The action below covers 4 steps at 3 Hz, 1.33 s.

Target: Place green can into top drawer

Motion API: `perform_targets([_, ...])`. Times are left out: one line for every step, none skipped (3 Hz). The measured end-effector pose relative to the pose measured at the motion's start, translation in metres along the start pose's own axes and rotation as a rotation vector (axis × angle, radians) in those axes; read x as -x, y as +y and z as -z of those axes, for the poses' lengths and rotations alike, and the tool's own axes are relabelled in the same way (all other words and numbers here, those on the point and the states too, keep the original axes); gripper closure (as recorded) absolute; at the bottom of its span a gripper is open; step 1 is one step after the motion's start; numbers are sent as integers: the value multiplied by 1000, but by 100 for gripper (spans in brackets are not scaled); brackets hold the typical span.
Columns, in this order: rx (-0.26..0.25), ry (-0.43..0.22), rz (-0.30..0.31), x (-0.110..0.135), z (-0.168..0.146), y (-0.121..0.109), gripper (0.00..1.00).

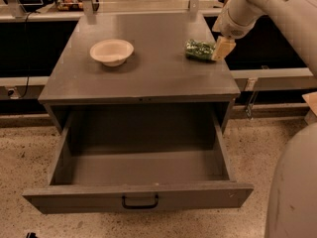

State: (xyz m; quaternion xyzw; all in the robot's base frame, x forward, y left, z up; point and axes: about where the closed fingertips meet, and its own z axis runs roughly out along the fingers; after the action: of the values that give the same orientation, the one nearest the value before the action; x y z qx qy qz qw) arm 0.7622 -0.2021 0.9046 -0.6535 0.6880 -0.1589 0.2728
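The green can [199,50] lies on its side near the right edge of the grey cabinet's top [148,68]. My gripper [222,48] hangs from the white arm at the upper right and sits right beside the can's right end, touching or nearly touching it. The top drawer [138,182] is pulled fully open below, with a black handle [140,202] on its front. Nothing shows inside it.
A cream bowl [112,51] stands on the cabinet top at the left. A shelf with metal posts runs along the back. The robot's white body [292,187] fills the lower right corner. Speckled floor surrounds the cabinet.
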Motion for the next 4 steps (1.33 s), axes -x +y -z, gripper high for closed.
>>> perform_targets([-18,3,-9,-3,-17,-7,36])
perform_targets([-24,8,-12,-5,-32,-13,36])
perform_targets([-16,13,-20,-9,-46,-13,37])
perform_targets([-8,13,-27,-11,-57,-13,40])
